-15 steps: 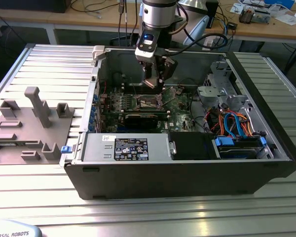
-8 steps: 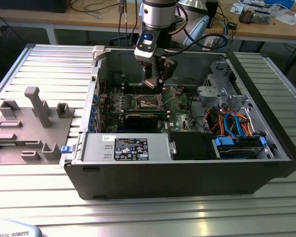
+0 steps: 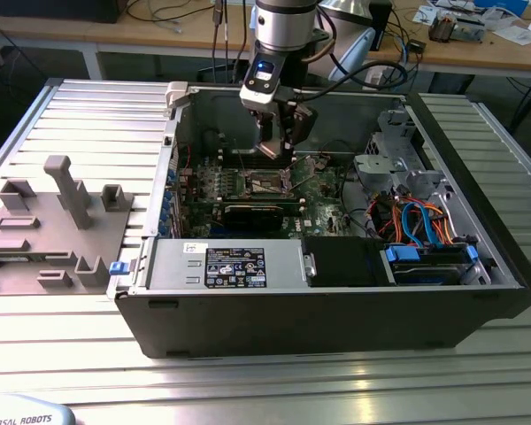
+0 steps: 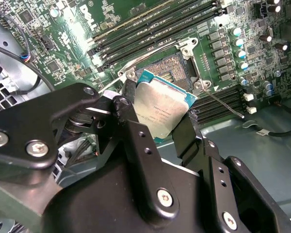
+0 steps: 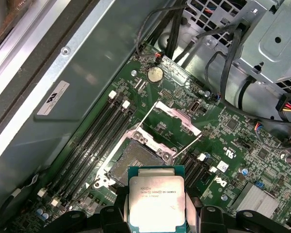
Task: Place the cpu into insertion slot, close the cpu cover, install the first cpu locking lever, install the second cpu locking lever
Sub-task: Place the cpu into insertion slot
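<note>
Item: your hand [image 4: 157, 115], closed on cpu [image 5: 156, 196] by 2 edges, held just above bare slot [image 5: 136, 162], not seated; cover [image 5: 180, 115] stands open beside slot.

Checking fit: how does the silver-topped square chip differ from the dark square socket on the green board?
The silver-topped square chip is clamped aloft in the gripper; the dark square socket lies empty in the green board. The chip's top is pale metal; the socket is dark, metal-rimmed. Both are square.
</note>
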`<state>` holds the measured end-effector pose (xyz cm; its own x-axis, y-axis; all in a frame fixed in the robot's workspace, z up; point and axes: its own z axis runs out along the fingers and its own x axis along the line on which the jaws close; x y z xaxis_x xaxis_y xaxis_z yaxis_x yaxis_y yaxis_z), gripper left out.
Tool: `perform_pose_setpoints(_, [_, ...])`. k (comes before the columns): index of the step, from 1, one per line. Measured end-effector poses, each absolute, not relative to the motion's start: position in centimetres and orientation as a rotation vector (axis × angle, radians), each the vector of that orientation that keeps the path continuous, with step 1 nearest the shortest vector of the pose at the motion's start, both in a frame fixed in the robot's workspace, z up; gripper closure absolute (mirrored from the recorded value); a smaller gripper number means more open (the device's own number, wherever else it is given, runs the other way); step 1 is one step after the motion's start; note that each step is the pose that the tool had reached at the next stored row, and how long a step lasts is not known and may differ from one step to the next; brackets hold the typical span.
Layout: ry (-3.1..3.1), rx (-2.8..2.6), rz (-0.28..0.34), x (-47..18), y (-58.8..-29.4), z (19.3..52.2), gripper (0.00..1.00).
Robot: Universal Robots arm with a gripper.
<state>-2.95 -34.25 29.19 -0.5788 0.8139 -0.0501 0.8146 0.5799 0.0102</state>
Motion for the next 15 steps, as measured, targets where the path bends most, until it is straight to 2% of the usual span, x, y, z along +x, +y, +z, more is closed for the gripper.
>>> perform_pose_setpoints(15, [2.727, 1.459, -0.023, -2.95, -34.25, 29.10, 0.45])
